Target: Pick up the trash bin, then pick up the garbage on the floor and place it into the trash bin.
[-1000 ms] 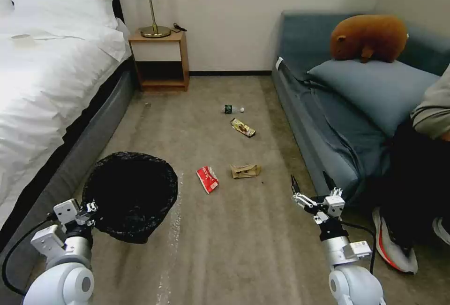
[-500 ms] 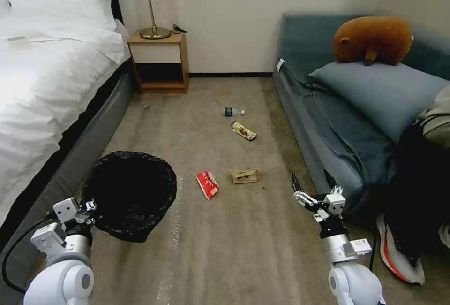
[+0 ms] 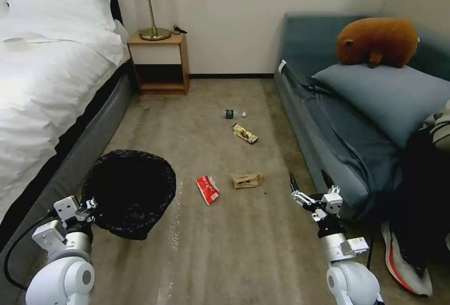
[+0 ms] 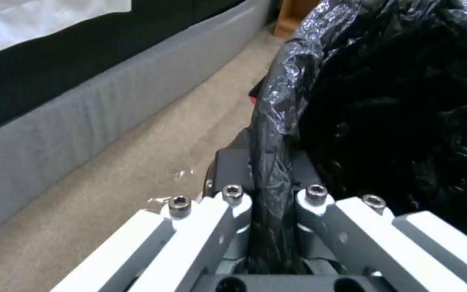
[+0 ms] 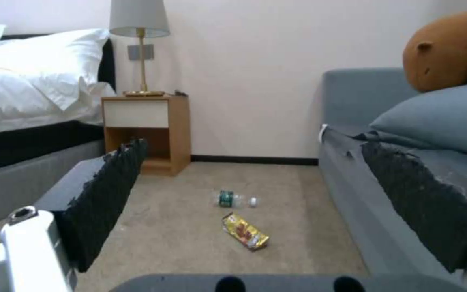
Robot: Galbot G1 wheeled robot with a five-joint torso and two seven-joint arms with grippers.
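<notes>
at lower left of the head view our left gripper (image 3: pixel 89 205) is clamped on the bag-lined rim of the trash bin (image 3: pixel 131 192), which it holds beside the bed (image 3: pixel 42 94). at lower right our right gripper (image 3: pixel 309 187) hangs with its fingers spread wide and nothing between them, close to the sofa (image 3: pixel 347 122). on the floor (image 3: pixel 234 239), mid-frame, lie the red-and-white packet (image 3: pixel 207 189) and the crumpled paper bag (image 3: pixel 247 180); higher up sit the gold wrapper (image 3: pixel 244 133) and the small bottle (image 3: pixel 233 114).
</notes>
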